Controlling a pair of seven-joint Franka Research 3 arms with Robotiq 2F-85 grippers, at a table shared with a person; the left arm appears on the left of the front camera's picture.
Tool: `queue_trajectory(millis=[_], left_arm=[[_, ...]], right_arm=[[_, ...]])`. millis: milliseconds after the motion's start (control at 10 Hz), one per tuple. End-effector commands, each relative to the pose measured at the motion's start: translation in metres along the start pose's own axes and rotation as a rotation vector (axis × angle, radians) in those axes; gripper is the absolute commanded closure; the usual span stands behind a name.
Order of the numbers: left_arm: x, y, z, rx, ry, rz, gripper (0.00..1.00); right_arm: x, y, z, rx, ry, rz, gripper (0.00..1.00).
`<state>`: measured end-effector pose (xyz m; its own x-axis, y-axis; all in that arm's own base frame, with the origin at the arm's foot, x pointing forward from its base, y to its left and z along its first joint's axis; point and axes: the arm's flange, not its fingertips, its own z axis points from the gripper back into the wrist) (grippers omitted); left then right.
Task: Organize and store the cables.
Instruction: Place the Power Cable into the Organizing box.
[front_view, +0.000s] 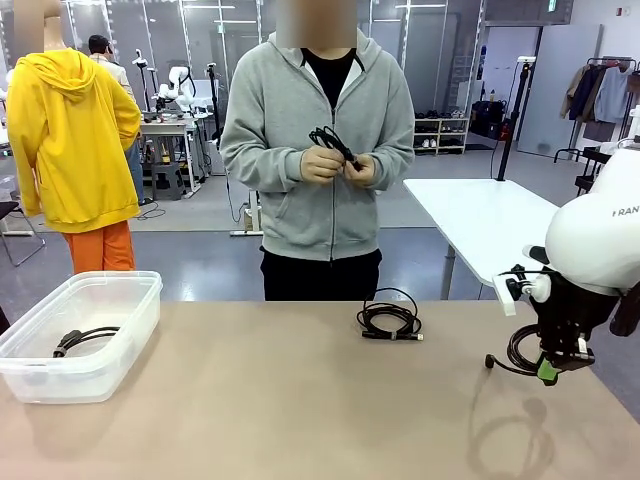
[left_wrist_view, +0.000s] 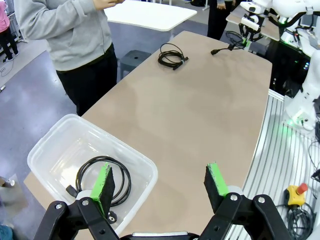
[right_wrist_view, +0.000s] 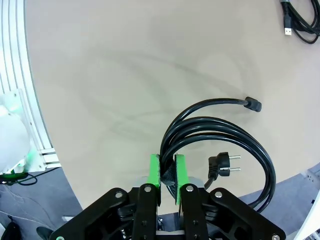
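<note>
Black coiled cable (right_wrist_view: 215, 124) hangs pinched in the closed right gripper (right_wrist_view: 167, 159) at the front view's lower right, above the table (front_view: 300, 420). A second coil (front_view: 390, 320) lies at table centre and a third coil (front_view: 85, 338) in the clear bin (front_view: 100, 282) at lower left. The person's hands (front_view: 335, 165) hold a fourth coil (front_view: 325, 138) at upper centre. The left gripper (left_wrist_view: 161, 175) gapes wide, empty.

The coiled cable (right_wrist_view: 302, 25) near the table's (right_wrist_view: 125, 75) far edge is cut off by the right wrist view's top right corner. The left gripper's (left_wrist_view: 159, 175) green pad (left_wrist_view: 103, 187) hides part of the bin's (left_wrist_view: 50, 145) coil (left_wrist_view: 125, 179). The small dark end (left_wrist_view: 71, 190) beside it may be a plug.
</note>
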<state>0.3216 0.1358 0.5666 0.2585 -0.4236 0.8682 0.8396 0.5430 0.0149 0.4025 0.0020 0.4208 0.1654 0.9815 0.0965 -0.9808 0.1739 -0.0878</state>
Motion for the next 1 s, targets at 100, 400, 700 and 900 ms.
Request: queue_trajectory(millis=[100, 400, 700, 900], left_arm=[[0.002, 0.003, 0.001, -0.011, -0.02, -0.02, 0.08], [0.002, 0.003, 0.001, -0.011, -0.02, -0.02, 0.08], [0.002, 0.003, 0.001, -0.011, -0.02, -0.02, 0.08], [0.002, 0.003, 0.001, -0.011, -0.02, -0.02, 0.08]], right_arm=[[0.0, 0.0, 0.0, 0.0, 0.0, 0.0, 0.85], [0.081, -0.011, 0.028, -0.084, 0.087, 0.15, 0.85], [0.164, -0.026, 0.048, -0.096, 0.122, 0.261, 0.85], [0.226, -0.04, 0.045, -0.087, 0.127, 0.375, 0.85]])
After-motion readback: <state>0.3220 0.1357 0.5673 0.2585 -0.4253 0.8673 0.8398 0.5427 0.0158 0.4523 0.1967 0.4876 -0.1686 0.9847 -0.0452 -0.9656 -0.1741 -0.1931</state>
